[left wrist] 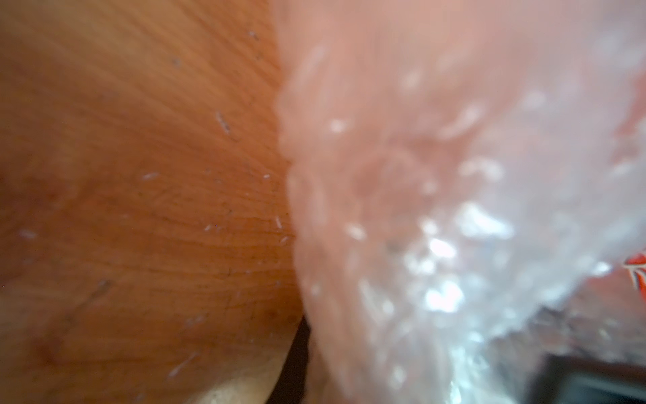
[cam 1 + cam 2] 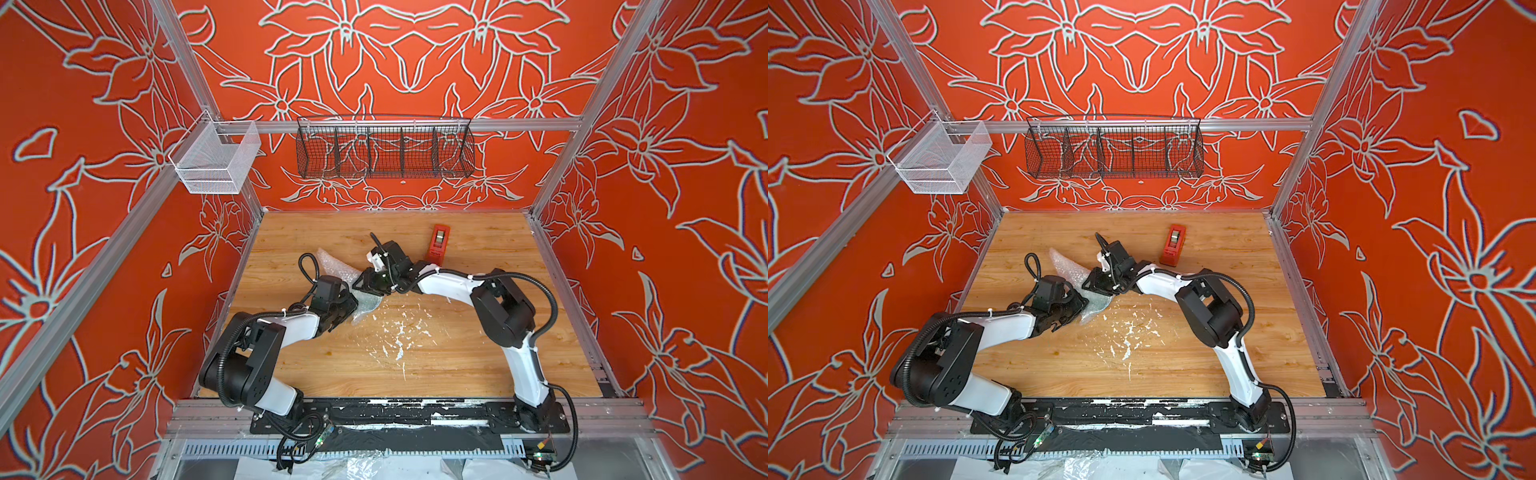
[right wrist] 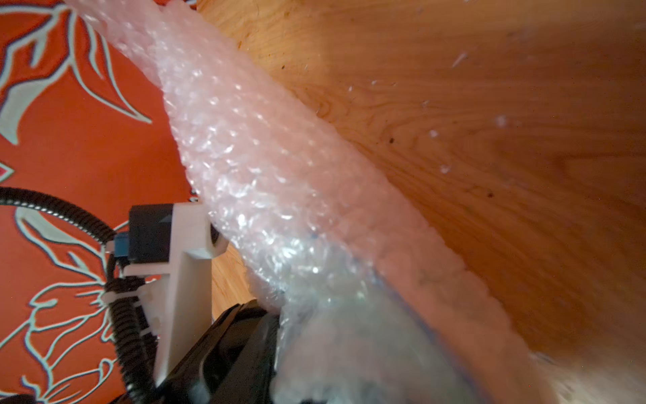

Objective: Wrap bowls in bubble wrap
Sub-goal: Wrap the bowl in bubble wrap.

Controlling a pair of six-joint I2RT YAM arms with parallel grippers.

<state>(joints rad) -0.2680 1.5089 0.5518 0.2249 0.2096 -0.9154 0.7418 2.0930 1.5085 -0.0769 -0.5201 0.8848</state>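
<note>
left hand (image 2: 352,304) | at bubble wrap (image 2: 336,266) (bunched) | right hand (image 2: 362,286) adjacent

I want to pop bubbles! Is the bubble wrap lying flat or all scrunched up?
Scrunched up. The bubble wrap is bunched into a narrow, crumpled strip, not spread flat across the table.

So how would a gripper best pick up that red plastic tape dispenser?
Probably pinch the red plastic tape dispenser across its long flat sides, coming down from above: it sits upright on the wooden table, a narrow block, its top exposed.
</note>
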